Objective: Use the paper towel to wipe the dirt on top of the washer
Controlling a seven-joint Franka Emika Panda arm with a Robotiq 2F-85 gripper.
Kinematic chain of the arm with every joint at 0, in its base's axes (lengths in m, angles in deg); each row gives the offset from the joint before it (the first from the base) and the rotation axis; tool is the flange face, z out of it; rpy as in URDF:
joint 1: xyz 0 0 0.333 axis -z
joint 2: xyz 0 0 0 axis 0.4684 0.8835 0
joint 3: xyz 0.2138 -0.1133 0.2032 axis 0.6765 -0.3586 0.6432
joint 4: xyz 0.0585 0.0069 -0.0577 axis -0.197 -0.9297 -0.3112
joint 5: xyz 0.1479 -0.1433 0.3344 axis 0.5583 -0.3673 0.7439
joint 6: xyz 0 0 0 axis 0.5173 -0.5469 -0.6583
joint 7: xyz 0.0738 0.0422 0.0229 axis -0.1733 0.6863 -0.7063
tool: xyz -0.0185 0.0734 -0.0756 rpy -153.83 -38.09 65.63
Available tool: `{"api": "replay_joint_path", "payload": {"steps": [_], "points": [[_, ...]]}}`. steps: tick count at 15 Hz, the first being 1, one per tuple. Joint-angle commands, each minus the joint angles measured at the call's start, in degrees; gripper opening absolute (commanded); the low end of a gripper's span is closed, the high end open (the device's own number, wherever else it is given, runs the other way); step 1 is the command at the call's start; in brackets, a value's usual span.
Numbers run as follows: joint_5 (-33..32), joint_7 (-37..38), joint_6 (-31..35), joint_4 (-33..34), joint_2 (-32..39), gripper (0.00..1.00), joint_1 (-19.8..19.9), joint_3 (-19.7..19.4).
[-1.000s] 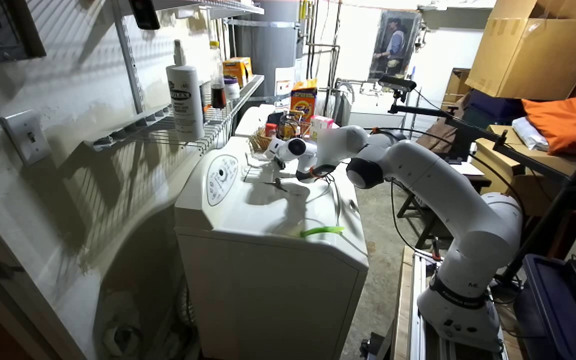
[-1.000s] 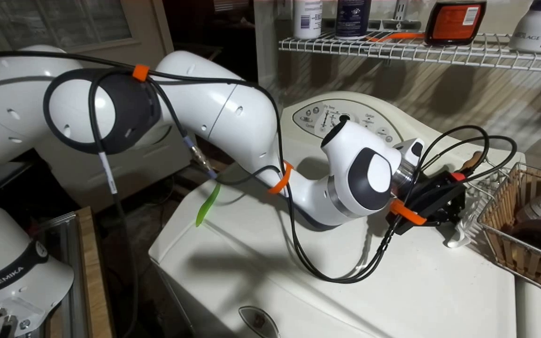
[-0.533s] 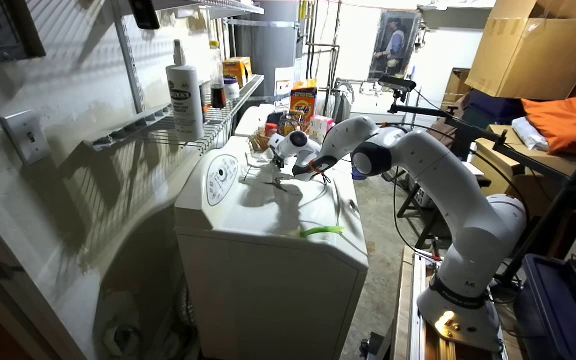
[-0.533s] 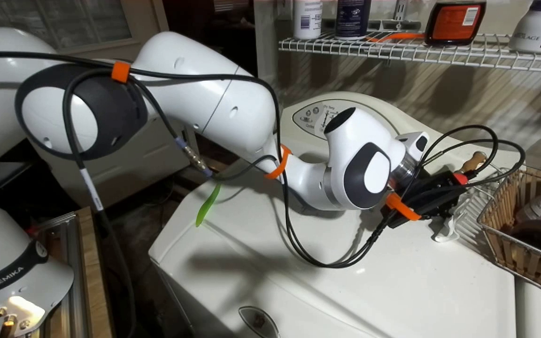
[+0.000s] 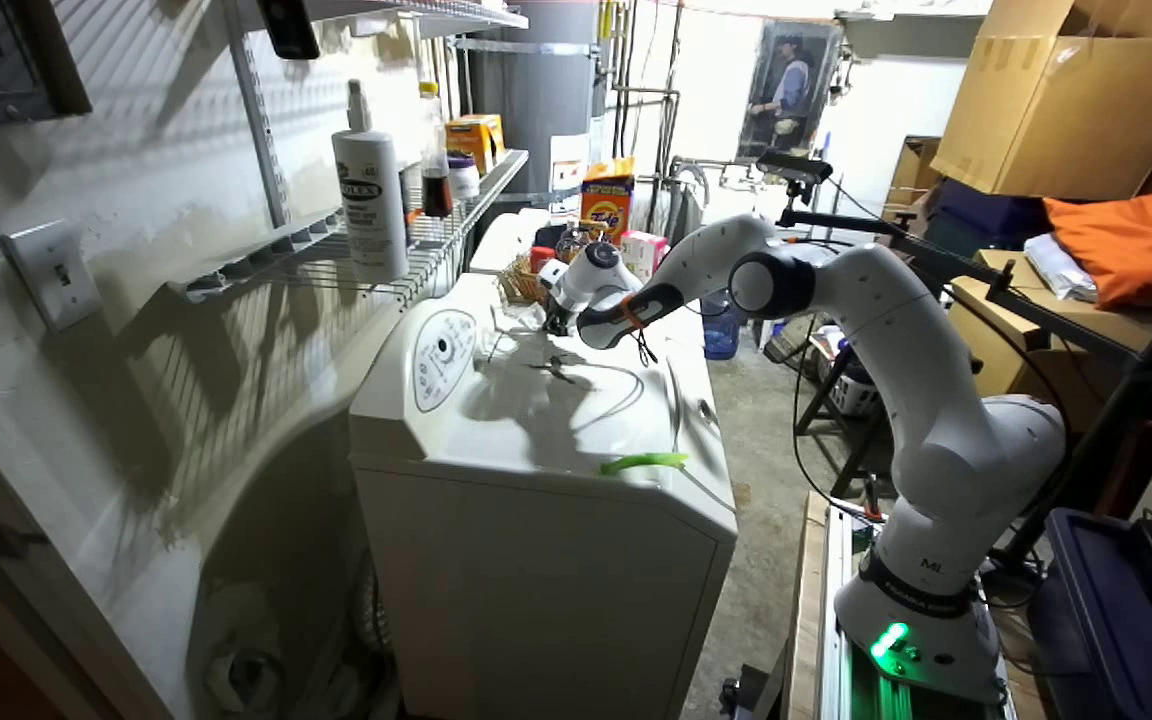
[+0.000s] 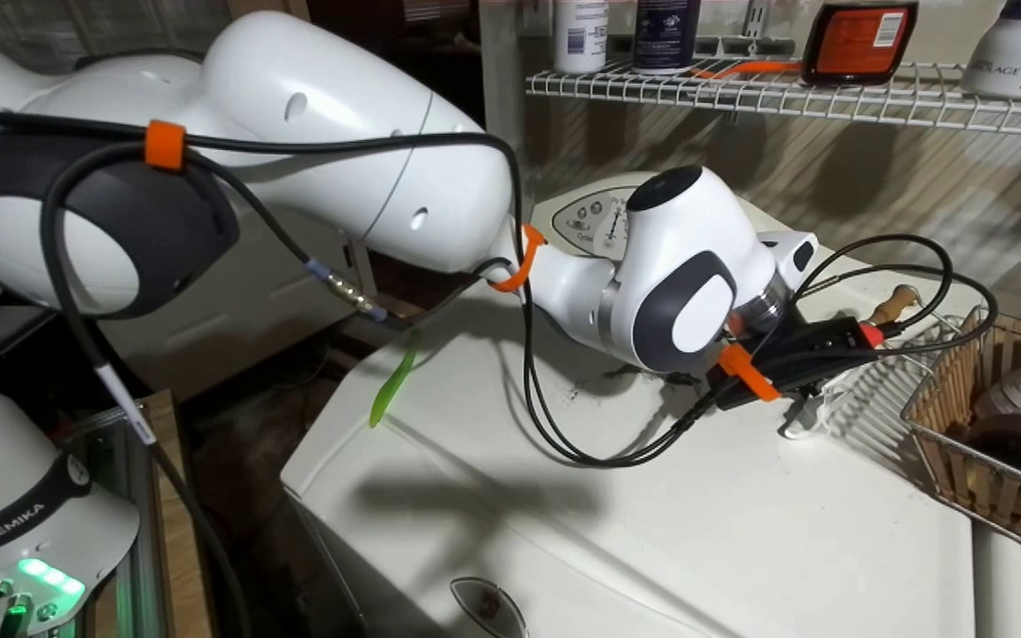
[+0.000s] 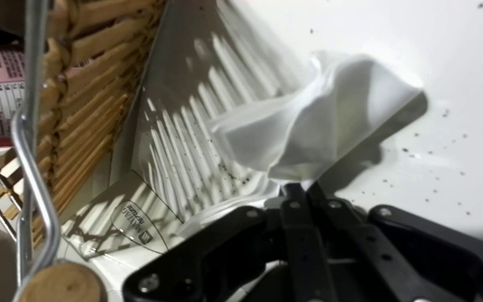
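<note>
- Jaws were clenched, fingertips (image 7: 295, 195) together on the paper towel (image 7: 317, 121); wad pinched at its base, loose flap fanned out in wrist view. Grasp step done.
- Towel was over the top of the washer (image 5: 536, 560), toward the basket end. Flap edge seemed at or just above the surface; couldn't tell if it pressed down.
- Dirt (image 7: 405, 149) showed in wrist view as scattered dark specks on both sides of the towel. Cleaning unfinished.
- Dark patch (image 5: 556, 367) on the washer top, visible in both exterior views, was likely the main mess. Towel looked off to the basket side of it, not on it.
- Basket (image 7: 90, 88) stood near the towel, apart from it; a wide stroke that way risked a bump.
- Green strip (image 5: 643, 462) lay toward the opposite end of the washer top, well apart; probably no part of the job.
- Progress call: towel held and in the work area, done. Wiping was perhaps starting or partway; no clean streak could be made out, so couldn't say if any pass was complete.
- Left: strokes over patch and specks, towel kept low, since thin paper could fold or slip; then a check that the surface came clean.
</note>
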Motion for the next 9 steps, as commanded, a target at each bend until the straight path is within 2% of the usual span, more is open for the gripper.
{"api": "replay_joint_path", "payload": {"steps": [1, 2, 3, 9], "points": [[3.93, -6.63, -5.68, -3.67, -2.48, 0.01, 4.77, 8.01], [4.70, -7.61, -7.34, -3.84, -2.62, 0.01, 5.72, 9.60], [11.42, -11.04, -7.56, -4.77, -3.81, 0.01, 3.25, 6.18], [27.60, -24.00, -14.69, -4.01, -4.67, 0.01, 3.84, 8.36]]}}
